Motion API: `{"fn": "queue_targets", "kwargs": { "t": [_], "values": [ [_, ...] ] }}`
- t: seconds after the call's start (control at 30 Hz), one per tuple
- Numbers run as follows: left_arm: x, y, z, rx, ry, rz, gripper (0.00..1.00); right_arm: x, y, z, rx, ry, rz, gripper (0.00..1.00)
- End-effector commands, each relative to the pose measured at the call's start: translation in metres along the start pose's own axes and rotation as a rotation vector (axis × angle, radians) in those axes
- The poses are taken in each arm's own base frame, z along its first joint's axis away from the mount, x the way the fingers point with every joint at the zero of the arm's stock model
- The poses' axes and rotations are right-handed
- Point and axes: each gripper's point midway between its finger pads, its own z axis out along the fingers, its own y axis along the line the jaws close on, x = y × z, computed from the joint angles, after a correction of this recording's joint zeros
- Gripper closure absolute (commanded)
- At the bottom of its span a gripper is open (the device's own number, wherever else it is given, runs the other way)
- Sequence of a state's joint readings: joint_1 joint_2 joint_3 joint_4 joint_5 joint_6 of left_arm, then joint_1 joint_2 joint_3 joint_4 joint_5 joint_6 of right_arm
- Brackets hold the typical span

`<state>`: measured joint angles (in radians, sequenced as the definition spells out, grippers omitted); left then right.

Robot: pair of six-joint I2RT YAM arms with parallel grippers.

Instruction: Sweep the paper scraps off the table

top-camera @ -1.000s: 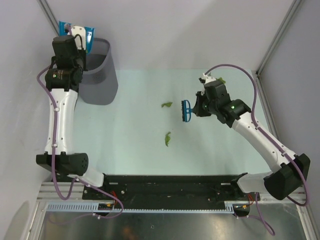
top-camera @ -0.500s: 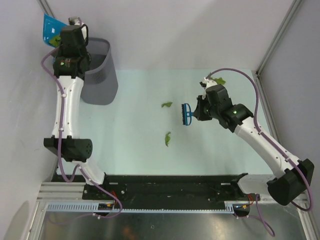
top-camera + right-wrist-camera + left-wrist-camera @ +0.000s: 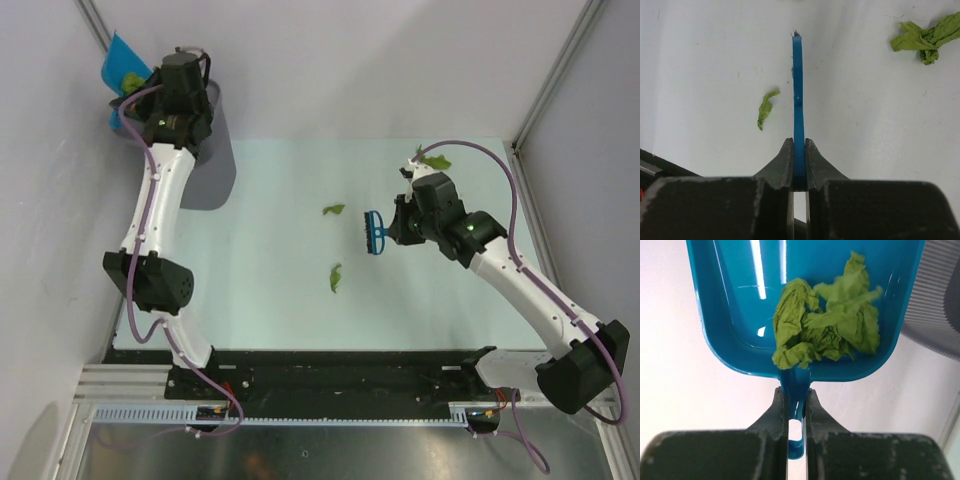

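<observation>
My left gripper [image 3: 145,92] [image 3: 796,399] is shut on the handle of the blue dustpan [image 3: 119,62] [image 3: 735,315]. It holds the dustpan high at the far left, beside the wastebasket, with a heap of green paper scraps [image 3: 830,325] [image 3: 131,80] in the pan. My right gripper [image 3: 392,228] [image 3: 798,152] is shut on the blue brush [image 3: 373,231] [image 3: 798,95], held well above the table [image 3: 270,250]. Loose scraps lie on the table: one [image 3: 333,209] [image 3: 927,35] far-left of the brush, one [image 3: 335,277] [image 3: 765,107] near-left of it, and one [image 3: 435,160] behind the right wrist.
The grey mesh wastebasket [image 3: 212,165] [image 3: 935,305] stands at the table's far left corner, partly under my left arm. Metal frame posts rise at the far left and far right corners. The black rail with the arm bases runs along the near edge.
My left arm has swung its wrist rightward over the wastebasket, with the dustpan now sticking out to the left and the scraps still in it. The right arm and brush have hardly moved.
</observation>
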<state>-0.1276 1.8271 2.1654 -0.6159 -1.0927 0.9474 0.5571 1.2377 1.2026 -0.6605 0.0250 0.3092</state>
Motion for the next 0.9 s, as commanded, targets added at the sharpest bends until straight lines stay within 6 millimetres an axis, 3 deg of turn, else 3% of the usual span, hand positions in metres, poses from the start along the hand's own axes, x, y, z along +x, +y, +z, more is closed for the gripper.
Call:
{"fn": "queue_targets", "kwargs": {
  "t": [0.0,0.03,0.07,0.13,0.17,0.23,0.43,0.57,0.77,0.87],
  "values": [
    [-0.004,0.033,-0.023,-0.142,0.008,0.069,1.00,-0.010,0.006,-0.007,-0.031,-0.052,-0.015,1.00],
    [-0.005,0.021,-0.022,-0.146,0.010,0.136,1.00,-0.011,0.006,-0.008,-0.033,-0.056,-0.016,1.00],
    [-0.010,0.029,-0.024,-0.178,0.004,0.170,1.00,-0.009,0.006,-0.008,-0.034,-0.052,-0.019,1.00],
    [-0.010,0.023,-0.022,-0.189,0.026,0.233,1.00,-0.009,0.006,-0.009,-0.037,-0.055,-0.028,1.00],
    [-0.009,0.036,-0.022,-0.239,0.036,0.245,1.00,-0.009,0.005,-0.009,-0.035,-0.053,-0.031,1.00],
    [-0.006,0.025,-0.018,-0.255,0.061,0.337,1.00,-0.009,0.004,-0.010,-0.036,-0.056,-0.040,1.00],
    [-0.007,0.026,-0.006,-0.287,0.125,0.463,1.00,-0.010,0.003,-0.013,-0.034,-0.062,-0.040,1.00],
    [-0.011,0.050,-0.017,-0.399,0.115,0.480,1.00,-0.010,0.003,-0.015,-0.037,-0.066,-0.039,1.00],
    [-0.011,0.069,-0.024,-0.439,0.083,0.416,1.00,-0.012,0.005,-0.015,-0.042,-0.072,-0.044,1.00],
    [-0.012,0.091,-0.038,-0.471,0.029,0.318,1.00,0.001,0.025,-0.014,-0.146,-0.015,-0.108,1.00]
  ]
}}
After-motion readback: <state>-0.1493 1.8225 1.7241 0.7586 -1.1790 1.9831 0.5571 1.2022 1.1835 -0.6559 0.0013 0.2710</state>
